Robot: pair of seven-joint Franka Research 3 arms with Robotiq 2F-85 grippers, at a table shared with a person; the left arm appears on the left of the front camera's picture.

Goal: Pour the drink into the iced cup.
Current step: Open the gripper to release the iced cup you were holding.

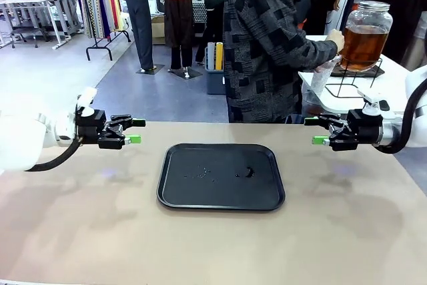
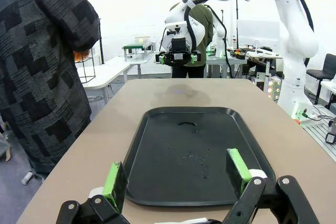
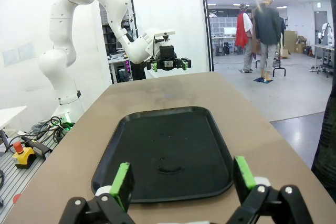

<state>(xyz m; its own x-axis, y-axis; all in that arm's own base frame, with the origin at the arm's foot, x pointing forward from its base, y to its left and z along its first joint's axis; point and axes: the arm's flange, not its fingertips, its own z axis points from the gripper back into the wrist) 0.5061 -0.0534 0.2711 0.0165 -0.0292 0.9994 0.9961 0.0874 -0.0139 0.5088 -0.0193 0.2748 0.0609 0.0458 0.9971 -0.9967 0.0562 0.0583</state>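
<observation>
Left gripper (image 1: 133,131) and right gripper (image 1: 312,131) both hover with jaws spread wide, nothing between them. The flat black plastic tray (image 1: 175,195) lies between the two grippers, below jaw level, with small wet spots on it. The amber-brown drink in the large clear glass jar with metal lid (image 1: 365,35) sits on a wire stand behind the right gripper's jaws, the person's hand (image 1: 335,41) at it. Risk: the person's return could meet the right gripper's open fingers, causing a spill.

amber drink (image 1: 362,45) — upright lidded jar
</observation>
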